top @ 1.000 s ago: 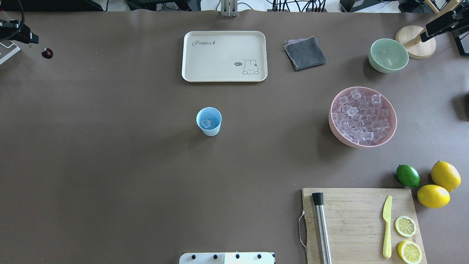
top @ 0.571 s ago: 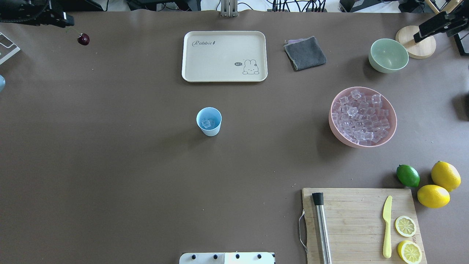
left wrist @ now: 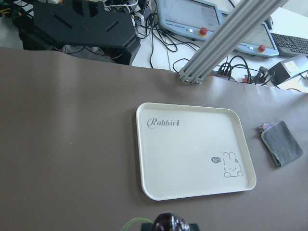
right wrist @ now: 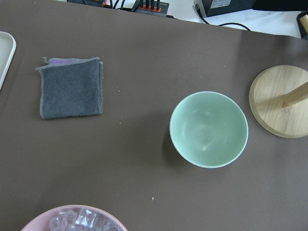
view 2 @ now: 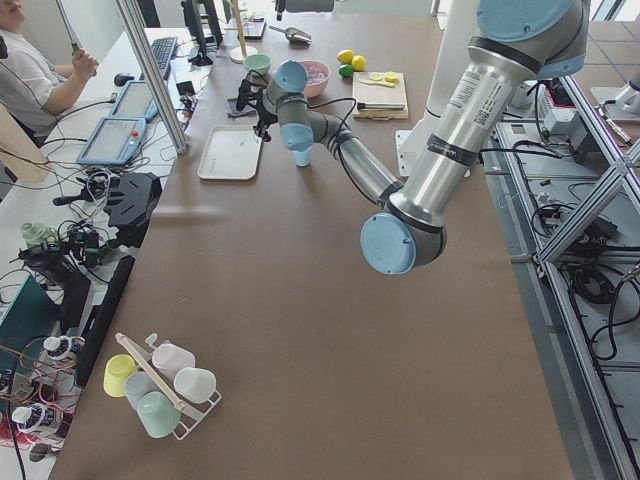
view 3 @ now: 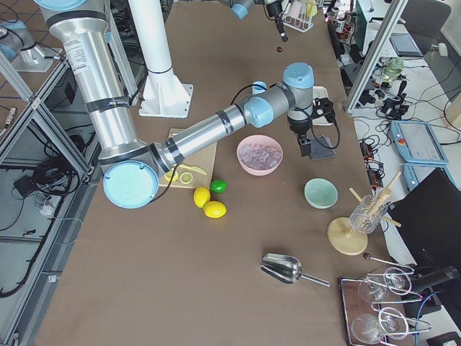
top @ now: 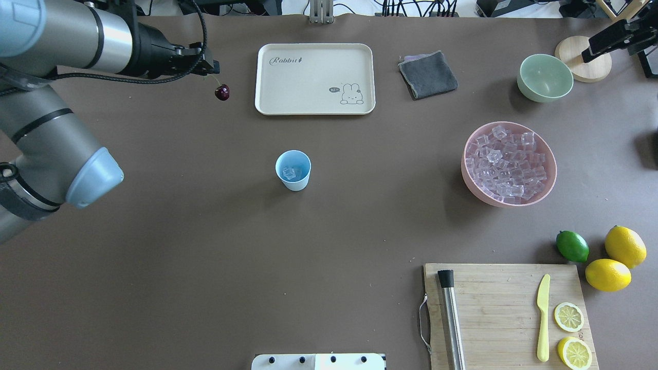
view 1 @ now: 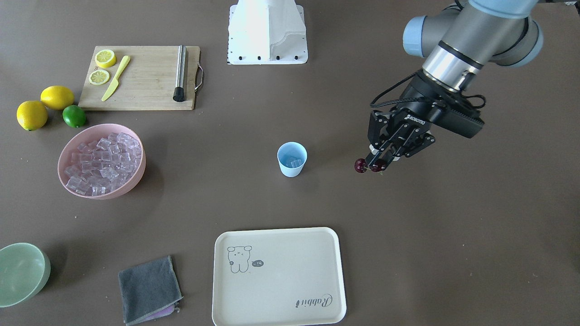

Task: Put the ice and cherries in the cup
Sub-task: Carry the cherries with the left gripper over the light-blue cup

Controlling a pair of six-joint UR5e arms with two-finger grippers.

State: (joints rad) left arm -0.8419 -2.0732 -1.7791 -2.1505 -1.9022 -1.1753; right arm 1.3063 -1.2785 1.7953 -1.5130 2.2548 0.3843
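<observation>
Swinging inward since a second ago, left tool (view 1: 378, 162), clenched on one of two stem-joined glossy dark-red cherries (top: 222, 92), now hangs them near 10 o'clock of small pale-blue plastic cup (top: 297, 184), clear ice cube (top: 289, 173) inside; drop-in nearly due.

My bench (top: 154, 257) has a plain brown top. Near its middle stands the pale blue cup (top: 293, 170). Beyond the cup lies the cream tray (top: 308, 82), with a folded grey cloth (top: 427, 74) near the tray's right side. On my right sit the pale green bowl (top: 545, 77), a round wooden base (top: 591, 72) just beside it, and the pink bowl (view 1: 136, 177). Nearer me are a lime (top: 572, 246), two lemons (top: 625, 246) and the wooden cutting board (top: 493, 308).
</observation>
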